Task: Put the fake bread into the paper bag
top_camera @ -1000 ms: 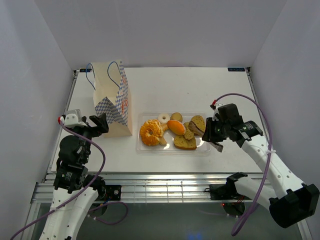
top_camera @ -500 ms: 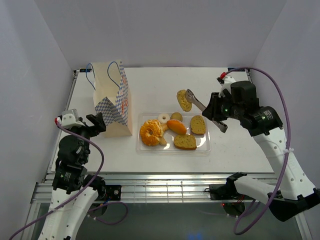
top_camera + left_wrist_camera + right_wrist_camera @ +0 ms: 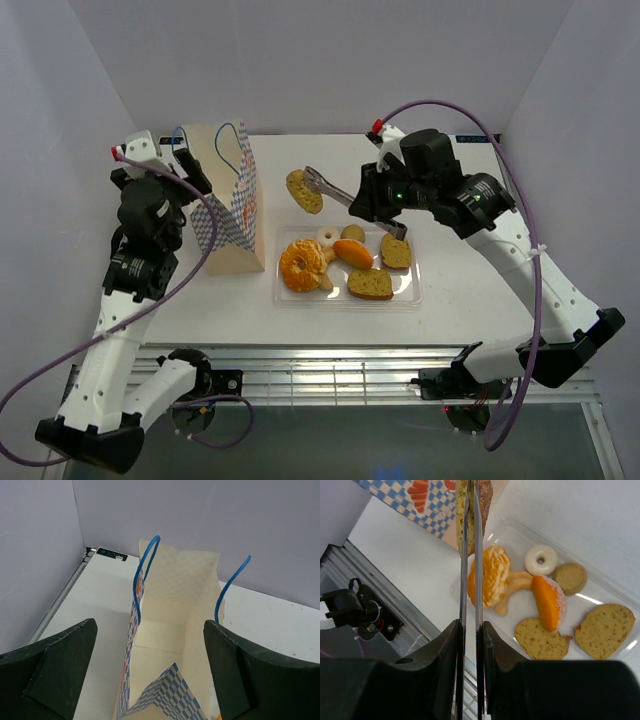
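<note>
The paper bag (image 3: 228, 205) stands upright and open at the left of the table. My left gripper (image 3: 185, 172) is open at its mouth; in the left wrist view the bag (image 3: 170, 610) sits between the spread fingers (image 3: 55, 660), apart from both. My right gripper (image 3: 378, 203) is shut on metal tongs (image 3: 330, 187) that pinch a brown toast slice (image 3: 302, 191) in the air just right of the bag. The right wrist view shows the tongs (image 3: 470, 580) and the slice (image 3: 485, 492). The twisted ring (image 3: 302, 265), orange roll (image 3: 352, 254) and two toast slices (image 3: 369, 285) lie in the tray.
The clear plastic tray (image 3: 412, 297) lies at mid-table and also holds a small white ring (image 3: 328, 236) and a small bun (image 3: 352, 233). White walls close the table on three sides. The metal frame rail (image 3: 320, 365) runs along the near edge.
My right gripper has lifted a toast slice out of the tray with the tongs and carried it left toward the bag. My left arm has risen and moved up to the bag's mouth.
</note>
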You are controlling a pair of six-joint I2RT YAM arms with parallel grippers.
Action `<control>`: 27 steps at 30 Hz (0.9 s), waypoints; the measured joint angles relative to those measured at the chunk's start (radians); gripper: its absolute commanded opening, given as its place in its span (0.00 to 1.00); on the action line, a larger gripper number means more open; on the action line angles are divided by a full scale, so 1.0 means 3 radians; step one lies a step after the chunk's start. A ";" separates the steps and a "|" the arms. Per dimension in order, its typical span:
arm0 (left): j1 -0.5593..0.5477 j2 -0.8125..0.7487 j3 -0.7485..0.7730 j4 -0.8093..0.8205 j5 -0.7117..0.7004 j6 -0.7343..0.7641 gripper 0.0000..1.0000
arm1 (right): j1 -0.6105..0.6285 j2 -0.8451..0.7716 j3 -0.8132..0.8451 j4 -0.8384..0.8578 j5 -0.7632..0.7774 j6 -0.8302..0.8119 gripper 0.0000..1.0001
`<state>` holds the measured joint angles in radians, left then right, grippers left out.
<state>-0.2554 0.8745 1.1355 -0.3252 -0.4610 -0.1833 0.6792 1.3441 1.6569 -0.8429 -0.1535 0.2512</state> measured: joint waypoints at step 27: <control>0.1218 0.1158 0.0542 0.0221 0.1420 -0.0343 0.52 | 0.0839 0.1319 0.1546 0.0233 -0.0200 0.0000 0.09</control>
<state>0.1101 1.2221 1.2980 -0.2588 -0.0349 -0.2863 0.9310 1.7397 2.1208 -0.7731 -0.2134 0.2512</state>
